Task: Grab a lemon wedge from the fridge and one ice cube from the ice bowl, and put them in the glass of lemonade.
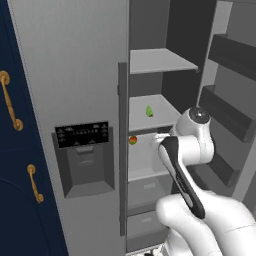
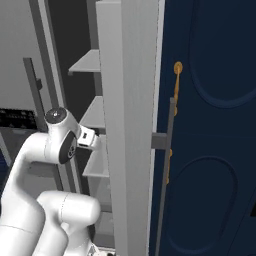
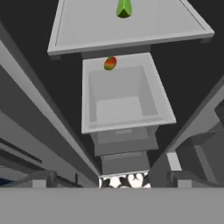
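Note:
The fridge [image 1: 70, 75] stands with its right door swung open [image 2: 125, 125] and its left door closed. The lemon wedge [image 1: 149, 111], small and yellow-green, lies on a middle shelf [image 1: 155, 117]. In the hand view the lemon wedge [image 3: 124, 8] is at the top edge, on the shelf above an open white bin [image 3: 122, 96]. My gripper [image 3: 112, 180] is in front of the fridge opening, higher than the wedge's shelf and short of the wedge, looking down over the bins. Its jaws stand wide open and hold nothing. The ice bowl and the glass of lemonade are out of view.
A small round red-and-green fruit [image 1: 132, 140] sits at the bin's back rim [image 3: 110, 63]. Door racks [image 1: 227, 112] line the open door on the right. Navy cabinets with brass handles [image 1: 15, 150] flank the fridge [image 2: 210, 125]. The dispenser recess [image 1: 85, 155] is in the closed door.

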{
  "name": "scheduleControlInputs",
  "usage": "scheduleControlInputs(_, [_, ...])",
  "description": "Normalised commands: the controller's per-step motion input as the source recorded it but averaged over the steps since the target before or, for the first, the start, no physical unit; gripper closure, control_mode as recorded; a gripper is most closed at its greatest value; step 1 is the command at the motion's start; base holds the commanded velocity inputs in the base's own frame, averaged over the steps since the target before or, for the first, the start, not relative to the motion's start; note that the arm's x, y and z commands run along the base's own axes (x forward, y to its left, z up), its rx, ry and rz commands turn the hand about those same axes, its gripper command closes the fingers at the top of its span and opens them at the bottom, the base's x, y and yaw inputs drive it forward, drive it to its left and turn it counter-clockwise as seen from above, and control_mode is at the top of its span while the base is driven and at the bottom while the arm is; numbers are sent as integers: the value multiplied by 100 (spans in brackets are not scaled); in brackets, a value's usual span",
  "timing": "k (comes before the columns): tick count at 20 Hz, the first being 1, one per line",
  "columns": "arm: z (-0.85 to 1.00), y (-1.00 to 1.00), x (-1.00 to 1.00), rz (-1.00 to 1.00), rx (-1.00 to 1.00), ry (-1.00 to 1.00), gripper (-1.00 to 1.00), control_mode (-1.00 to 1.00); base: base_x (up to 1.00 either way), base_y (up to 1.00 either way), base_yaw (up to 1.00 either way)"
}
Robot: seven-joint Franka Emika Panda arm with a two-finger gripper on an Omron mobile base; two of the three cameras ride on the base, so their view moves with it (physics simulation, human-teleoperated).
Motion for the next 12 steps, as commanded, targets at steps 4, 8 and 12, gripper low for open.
scheduleControlInputs(4, [5, -23, 60, 0, 0, 0, -100, -100, 0, 0, 0])
scheduleControlInputs(8, [16, -21, 61, 0, 0, 0, -100, -100, 0, 0, 0])
scheduleControlInputs(12, [14, -11, 71, 0, 0, 0, -100, -100, 0, 0, 0])
